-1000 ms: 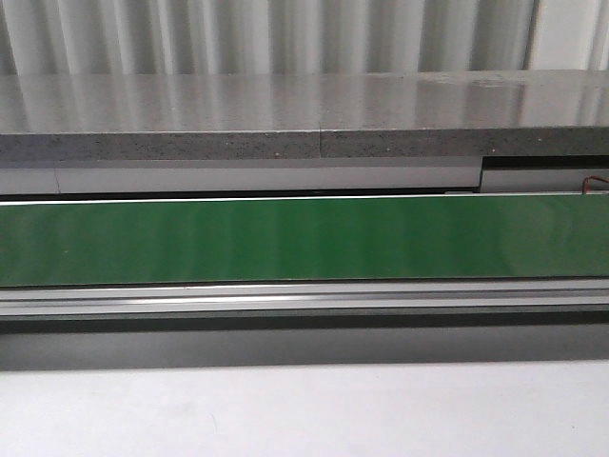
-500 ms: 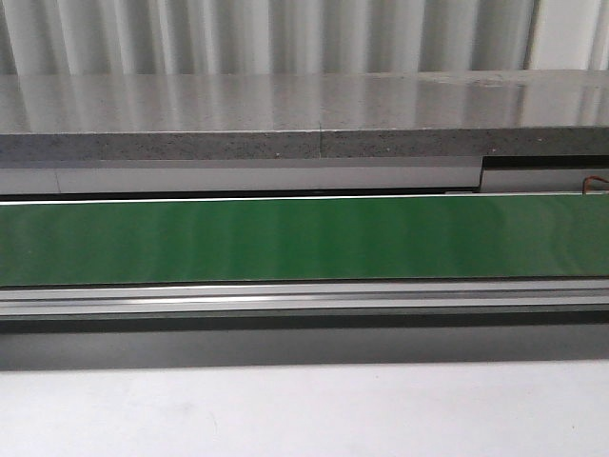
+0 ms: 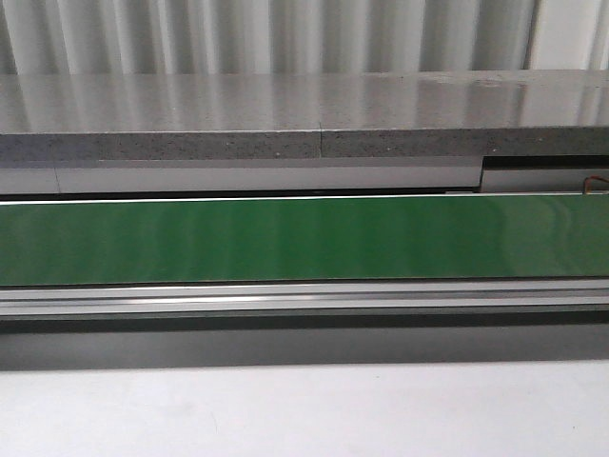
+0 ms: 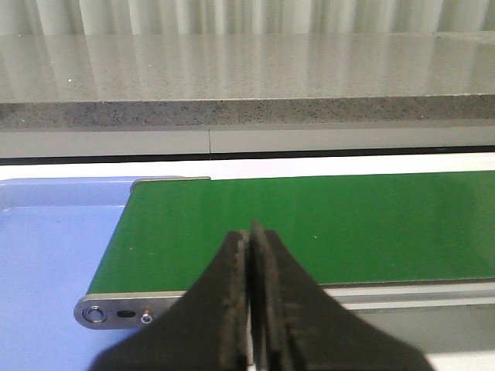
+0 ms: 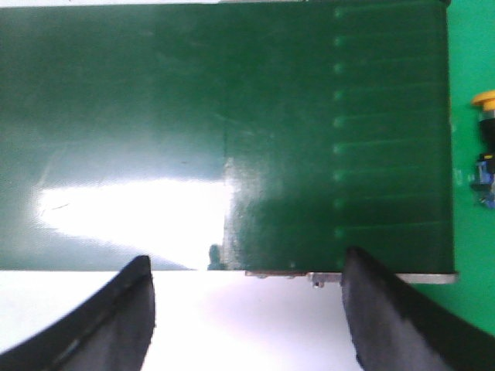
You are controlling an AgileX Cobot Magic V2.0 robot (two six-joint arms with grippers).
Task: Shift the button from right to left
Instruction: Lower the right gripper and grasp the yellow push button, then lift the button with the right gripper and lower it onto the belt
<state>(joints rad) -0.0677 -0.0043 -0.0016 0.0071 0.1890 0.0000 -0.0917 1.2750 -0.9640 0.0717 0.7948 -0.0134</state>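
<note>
The button [image 5: 486,147], with a yellow cap, black collar and blue-grey block, lies on a bright green surface [image 5: 473,232] at the edge of the right wrist view, just past the end of the dark green belt [image 5: 232,131]. My right gripper [image 5: 246,267] is open and empty above the belt's near edge, well apart from the button. My left gripper [image 4: 250,236] is shut and empty, over the left end of the belt [image 4: 309,224]. Neither gripper nor the button shows in the front view.
The green conveyor belt [image 3: 304,238] runs across the front view behind an aluminium rail [image 3: 304,297]. A grey speckled counter [image 3: 304,114] stands behind it. A lilac-blue tray [image 4: 46,247] lies past the belt's left end. White table [image 3: 304,409] is in front.
</note>
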